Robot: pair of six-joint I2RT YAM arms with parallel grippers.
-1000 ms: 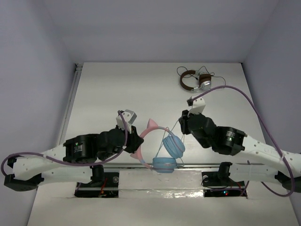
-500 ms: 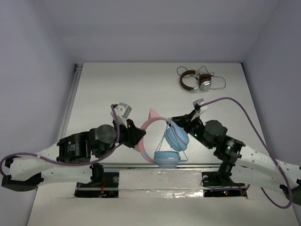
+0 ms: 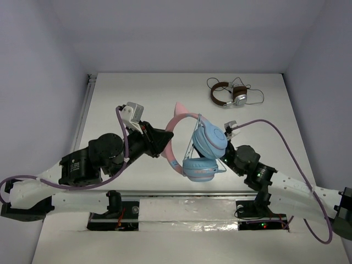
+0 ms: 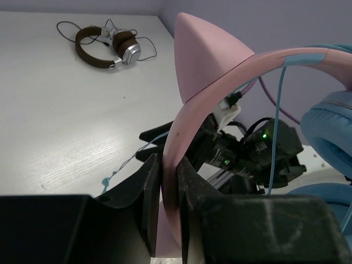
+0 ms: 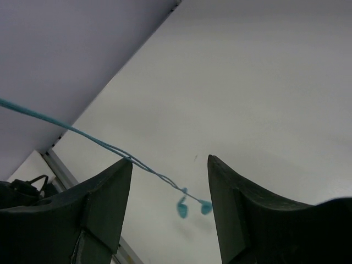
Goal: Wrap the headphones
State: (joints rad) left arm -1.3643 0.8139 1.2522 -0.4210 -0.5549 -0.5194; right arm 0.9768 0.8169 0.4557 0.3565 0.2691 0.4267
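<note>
The headphones (image 3: 209, 141) hang in the air over the table's near middle, pink cat-ear headband (image 3: 177, 122) up and the two light blue ear cups stacked. My left gripper (image 4: 169, 177) is shut on the headband, with a pink cat ear (image 4: 204, 58) just above its jaws. The thin pale-blue cable (image 5: 82, 135) runs down past the tip of one finger (image 5: 110, 198) of my right gripper (image 5: 169, 165). That gripper is open, with the cable's loose end (image 5: 192, 208) dangling free in the gap. In the top view it sits mostly hidden under the cups.
Smaller brown-and-silver headphones (image 3: 228, 94) with a dark cable lie at the back right of the white table (image 3: 126, 99). A metal rail (image 3: 82, 118) runs along the table's left edge. My right arm (image 3: 250, 165) lies low beside the ear cups.
My left arm has lifted the headphones up and toward the back. My right arm has moved a little lower, under the ear cups, and its jaws have spread.
</note>
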